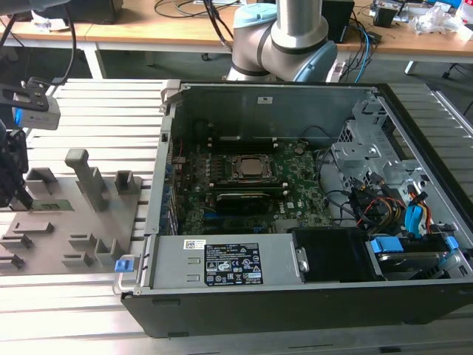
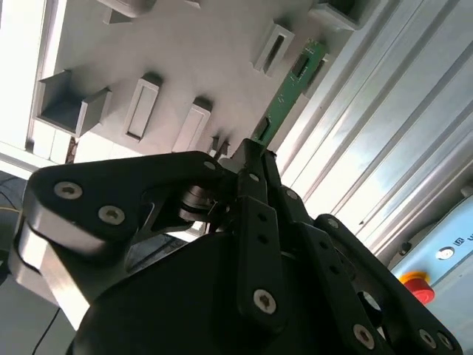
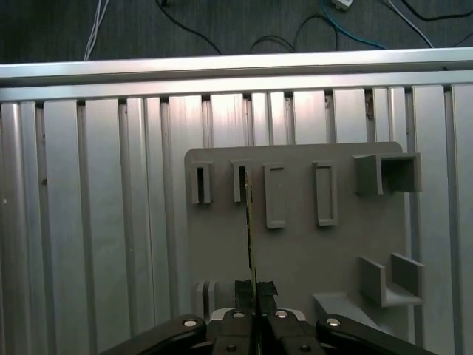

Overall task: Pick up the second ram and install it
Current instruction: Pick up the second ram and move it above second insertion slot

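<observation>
A ribbed metal table (image 1: 89,118) carries the whole work. An open computer case (image 1: 295,314) stands in the middle, and at the exterior view's left lies a grey tray (image 1: 74,222) with holder blocks.

We judge that the step in hand is the pick-up, not the install. The memory stick (image 3: 250,222) is on its edge over the tray, with its far end beside the slotted blocks. It is well apart from the main board (image 1: 295,192) inside the case.

The gripper (image 3: 255,290) is at the near end of the stick. In both wrist views its 2 fingers are almost together, with only the thin green board between them. So we read it as clamped on the stick's end, and it touches nothing else. We cannot tell if the stick is lifted off the tray.

In our judgement, the next move calls for a firm and straight hold. The stick is long, thin and held at 1 end only, so it can tilt easily.
</observation>
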Controlling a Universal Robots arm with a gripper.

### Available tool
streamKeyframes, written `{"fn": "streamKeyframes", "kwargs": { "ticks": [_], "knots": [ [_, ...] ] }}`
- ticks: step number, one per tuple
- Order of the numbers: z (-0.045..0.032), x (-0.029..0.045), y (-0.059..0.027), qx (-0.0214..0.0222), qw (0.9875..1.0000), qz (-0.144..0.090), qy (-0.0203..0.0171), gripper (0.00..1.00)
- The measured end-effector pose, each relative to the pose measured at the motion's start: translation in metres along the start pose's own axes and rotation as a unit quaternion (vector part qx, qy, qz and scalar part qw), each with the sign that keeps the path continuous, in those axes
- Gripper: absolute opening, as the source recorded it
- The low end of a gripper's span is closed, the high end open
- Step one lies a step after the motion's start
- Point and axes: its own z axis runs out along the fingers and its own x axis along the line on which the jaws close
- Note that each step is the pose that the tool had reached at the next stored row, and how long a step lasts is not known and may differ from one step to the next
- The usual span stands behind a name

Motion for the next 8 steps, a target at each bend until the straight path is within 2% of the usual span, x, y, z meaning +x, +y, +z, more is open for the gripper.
{"fn": "streamKeyframes", "kwargs": {
  "ticks": [6,8],
  "knots": [
    [-0.0190,-0.0002,-0.0006,-0.0002,1.0000,0.000,0.0000,0.14],
    [-0.0215,-0.0003,-0.0007,-0.0002,1.0000,0.000,0.0000,0.14]
  ]
}}
